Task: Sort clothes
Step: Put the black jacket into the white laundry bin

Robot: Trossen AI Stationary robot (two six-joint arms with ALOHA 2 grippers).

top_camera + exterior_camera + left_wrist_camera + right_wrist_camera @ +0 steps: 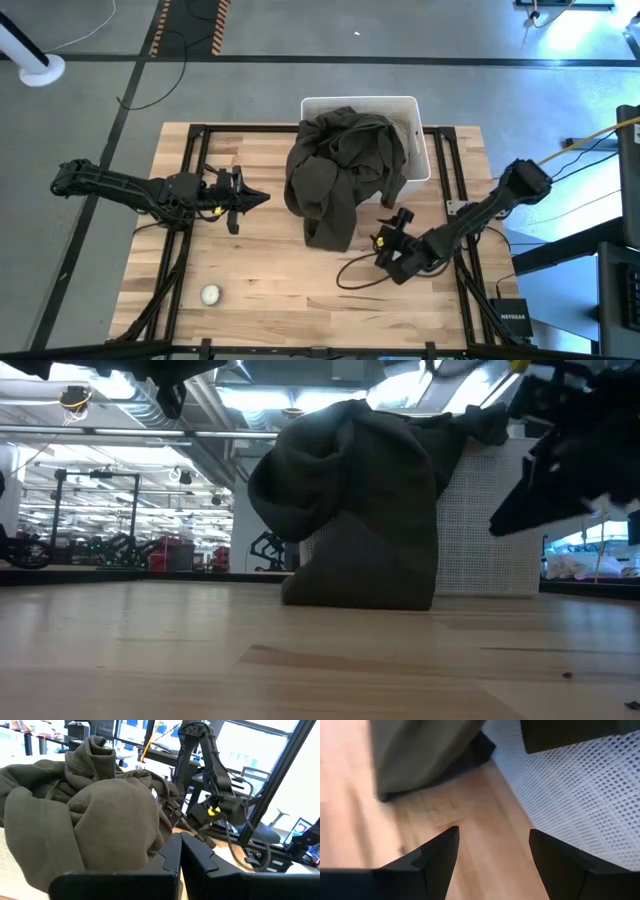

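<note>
A dark olive-brown garment [340, 170] lies heaped in the white mesh bin [415, 110] and spills over its near rim. Its lower end rests on the table [365, 585]. It also shows in the left wrist view [100, 815] and the right wrist view [420, 755]. No pink, black or khaki garment is in view. My left gripper [264, 197] is shut and empty, above the table to the left of the garment, pointing at it [181, 851]. My right gripper [398, 218] is open and empty, low over the table just right of the garment's hanging end, near the bin's wall [580, 795].
A small white ball [210, 294] lies on the table near the front left. A dark cable [360, 272] loops in the air from the right gripper. Black frame rails [190, 150] run along the table's left and right sides.
</note>
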